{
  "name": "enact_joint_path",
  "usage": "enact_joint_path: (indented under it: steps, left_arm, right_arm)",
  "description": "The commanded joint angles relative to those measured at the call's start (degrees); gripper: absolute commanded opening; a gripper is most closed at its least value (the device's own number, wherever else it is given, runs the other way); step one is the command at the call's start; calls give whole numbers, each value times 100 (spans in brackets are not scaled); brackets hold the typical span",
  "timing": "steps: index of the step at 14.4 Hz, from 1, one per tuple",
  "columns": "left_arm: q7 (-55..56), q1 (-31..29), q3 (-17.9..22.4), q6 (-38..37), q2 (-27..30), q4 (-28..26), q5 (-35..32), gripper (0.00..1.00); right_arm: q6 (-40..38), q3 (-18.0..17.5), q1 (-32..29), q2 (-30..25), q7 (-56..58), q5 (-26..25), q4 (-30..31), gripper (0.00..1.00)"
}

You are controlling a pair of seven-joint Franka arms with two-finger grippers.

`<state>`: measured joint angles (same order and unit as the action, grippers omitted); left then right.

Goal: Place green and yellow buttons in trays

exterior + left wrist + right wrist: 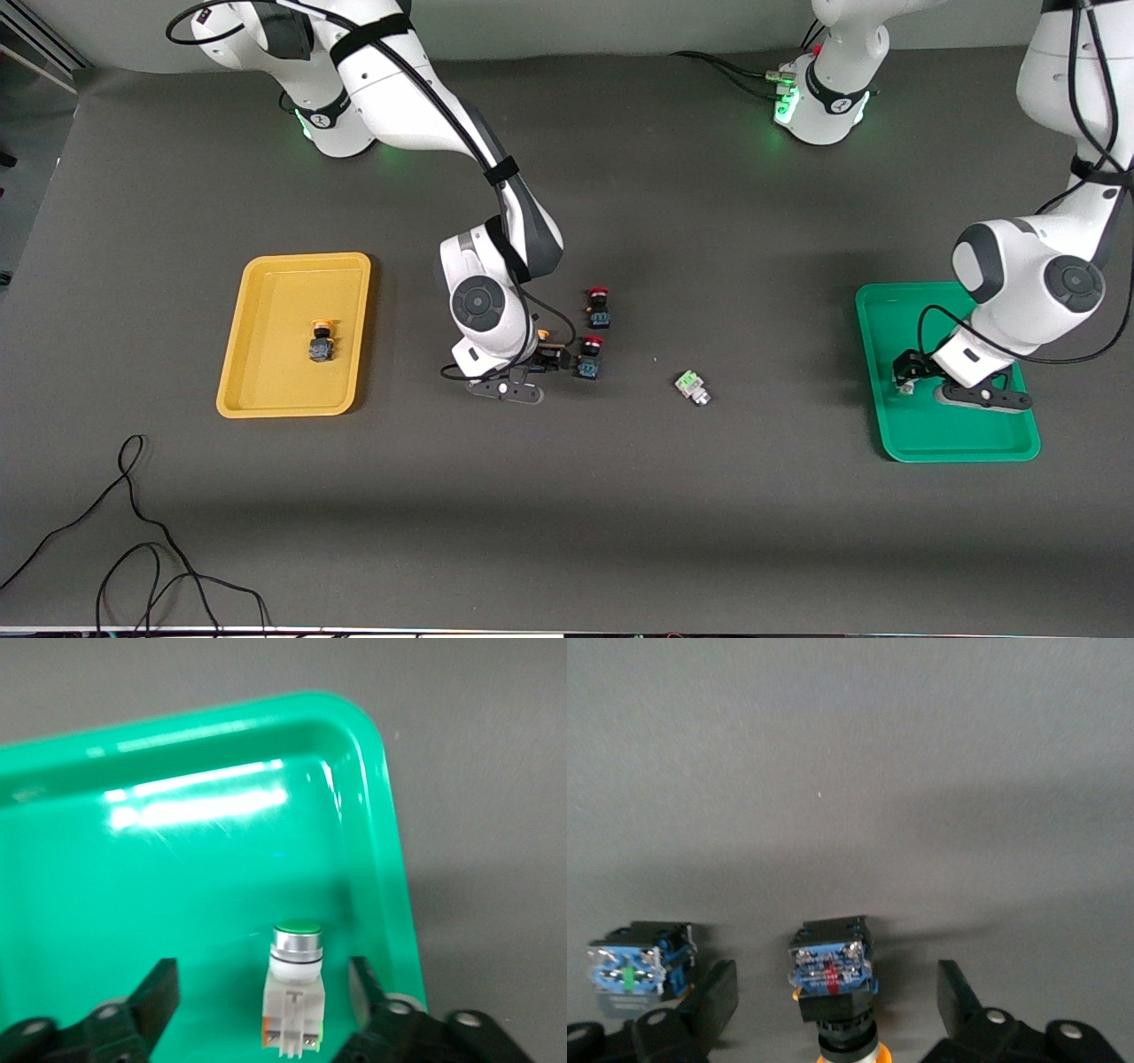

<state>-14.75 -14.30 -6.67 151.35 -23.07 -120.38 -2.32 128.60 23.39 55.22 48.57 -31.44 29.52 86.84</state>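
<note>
A green tray (966,439) lies at the left arm's end of the table. My left gripper (910,372) is low in it, near its corner. In the left wrist view this gripper (262,992) is open, with a pale green button (295,988) between its fingers (159,992), touching neither. A second green button (692,387) lies on the table mid-way. A yellow tray (266,381) holds one yellow button (321,341). My right gripper (542,359) is open around another yellow button (833,979), which lies on the table with gaps on both sides.
Two red-capped switches (599,307) (590,354) stand beside my right gripper, toward the left arm's end. One black-blue body (633,961) sits just outside a right finger (718,992). Black cables (133,549) lie near the table's front edge.
</note>
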Motion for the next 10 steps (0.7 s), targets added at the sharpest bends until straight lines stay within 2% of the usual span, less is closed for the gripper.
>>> enact_joint_path:
  steps: [1, 2, 3, 4, 6, 8, 10]
  left_arm:
    - [-45, -29, -62, -1198, 792, 224, -50, 100]
    - [-28, 6, -71, -1857, 960, 495, -32, 100]
    - [-27, 15, -80, -2481, 1040, 863, -32, 100]
    - [-1, 15, -88, -2983, 1058, 1198, -6, 100]
    - [165, 67, -211, -3514, 1076, 1595, 47, 100]
    - [1101, 251, -395, -3542, 1129, 1588, 82, 100]
    - [2199, 593, -580, -3533, 1129, 1588, 91, 100]
  right_arm:
    - [16, 60, 138, 74, -64, 133, 35, 97]
    - [25, 60, 138, 74, -64, 133, 52, 66]
    - [16, 60, 129, 65, -82, 142, 52, 10]
    - [16, 69, 121, 48, -82, 142, 52, 0]
    - [-28, 78, 103, -22, -91, 142, 52, 0]
    - [-89, 139, 77, -215, -117, 133, 52, 0]
    - [-745, 375, 50, -610, -29, 63, 44, 0]
